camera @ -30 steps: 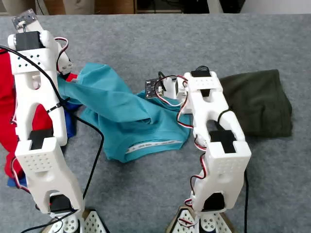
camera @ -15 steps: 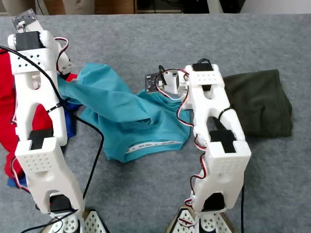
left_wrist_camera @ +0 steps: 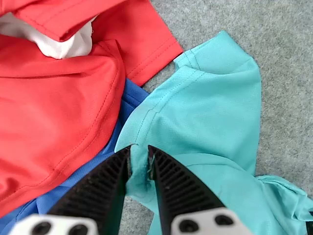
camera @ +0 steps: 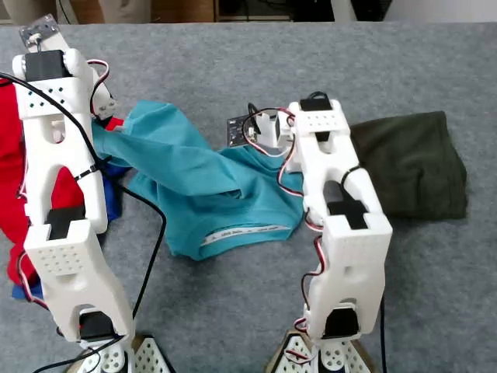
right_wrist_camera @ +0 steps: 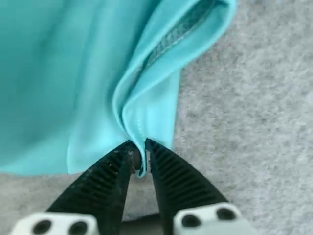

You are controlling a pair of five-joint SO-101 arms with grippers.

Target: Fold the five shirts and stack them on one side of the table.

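L gripper (left_wrist_camera: 139, 151) pinched the teal shirt (camera: 210, 186) at a sleeve seam. R gripper (right_wrist_camera: 139, 145) pinched a fold at its far edge, prob. so both could pull it flat for folding. It lay mid-table, sleeve touching the red shirt (left_wrist_camera: 63, 98) & blue shirt (left_wrist_camera: 128, 98). The green shirt (camera: 411, 163) sat folded on the R side, likely the stack's base.

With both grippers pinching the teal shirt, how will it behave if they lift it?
Probably floppy: the teal shirt lies in soft folds and would sag between the left gripper and right gripper. Likely light: the fabric looks thin at the pinched edges. It may drag on the fuzzy grey table.
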